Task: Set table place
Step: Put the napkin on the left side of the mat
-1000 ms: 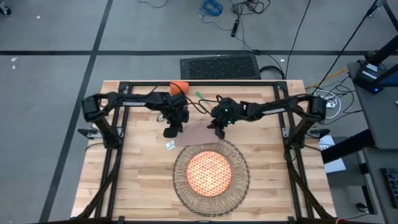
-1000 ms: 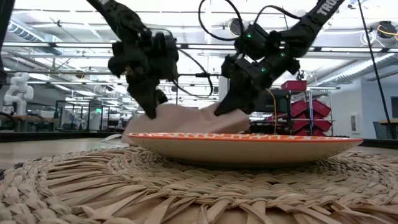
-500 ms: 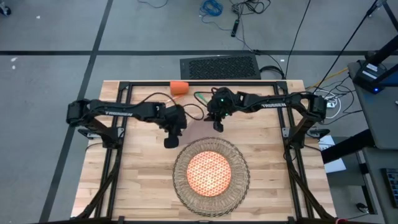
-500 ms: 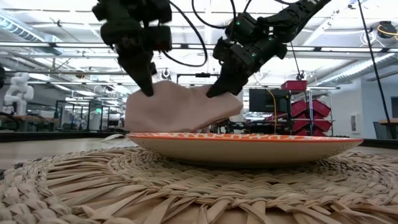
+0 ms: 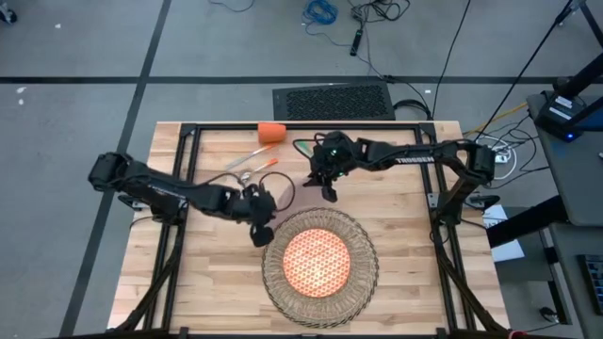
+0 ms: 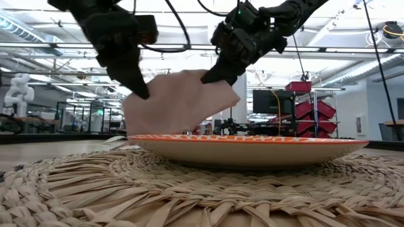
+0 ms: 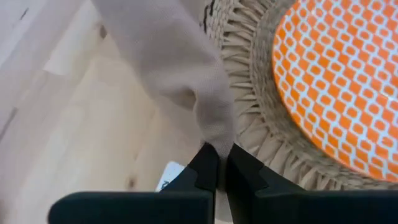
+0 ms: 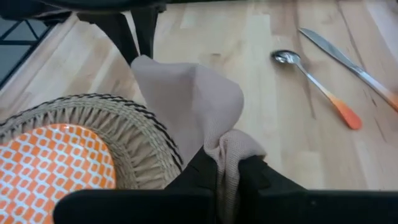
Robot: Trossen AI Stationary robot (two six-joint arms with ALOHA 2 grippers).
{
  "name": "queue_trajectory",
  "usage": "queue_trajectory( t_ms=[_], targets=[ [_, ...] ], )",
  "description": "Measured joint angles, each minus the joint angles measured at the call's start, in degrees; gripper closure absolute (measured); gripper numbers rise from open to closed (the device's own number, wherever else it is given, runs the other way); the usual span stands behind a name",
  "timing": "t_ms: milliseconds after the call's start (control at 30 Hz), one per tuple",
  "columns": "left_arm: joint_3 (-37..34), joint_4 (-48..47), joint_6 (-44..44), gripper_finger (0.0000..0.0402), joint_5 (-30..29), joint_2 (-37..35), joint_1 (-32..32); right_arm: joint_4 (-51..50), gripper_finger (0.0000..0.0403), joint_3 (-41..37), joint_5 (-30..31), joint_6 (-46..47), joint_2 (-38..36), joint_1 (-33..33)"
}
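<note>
The beige napkin (image 6: 177,104) hangs spread between my two grippers, just beyond the far left rim of the woven placemat (image 5: 363,282). My left gripper (image 5: 261,231) is shut on one corner and my right gripper (image 5: 330,191) is shut on another. The orange-patterned plate (image 5: 317,261) rests on the placemat. The low view's plate (image 6: 252,146) hides the napkin's lower edge. On the far part of the table lie the orange cup (image 5: 271,132), the spoon (image 8: 311,81), the knife (image 8: 354,62) and the green-handled fork (image 5: 301,146). My left gripper pinches one corner of the napkin (image 7: 216,142) between its two fingers, which slant down at it from the table's left. The cloth runs up and away from the fingers. My right gripper pinches a bunched corner (image 8: 229,149) between its two fingers, slanting down from the far right. The cloth sags slack between the two holds.
Black frame bars (image 5: 301,127) run along the table's far edge and down both sides. Bare wood (image 5: 217,282) lies left of the placemat and a little less to its right.
My left gripper has swung toward the table's near edge, close to the placemat's left rim, rolling as it went. My right gripper has risen a little. The napkin has been lifted off the table and spread out between them.
</note>
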Motion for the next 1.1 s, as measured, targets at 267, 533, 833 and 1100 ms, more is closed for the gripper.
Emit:
queue_trajectory(
  t_ms=[267, 533, 833, 1100],
  targets=[
    [-4.11, 4.13, -4.98, 0.0401, -16.82, -2.43, -9.12, -0.52, 0.0403, 3.25, 0.28, 2.38, 2.46, 1.61],
    [-6.95, 7.1, -13.03, 0.0401, -23.79, -5.95, -17.3, -8.4, 0.0403, 16.97, 0.24, 2.02, 12.66, 3.42],
    [-6.95, 3.81, -32.23, 0.0401, -35.39, -3.48, -30.38, -17.0, 0.0403, 31.53, -1.21, 0.0, 23.25, 4.76],
    [-6.95, 1.8, -49.96, 0.0401, -39.17, 1.8, -39.57, -18.22, 0.0403, 38.26, -3.26, -0.69, 31.19, 7.89]
  ],
)
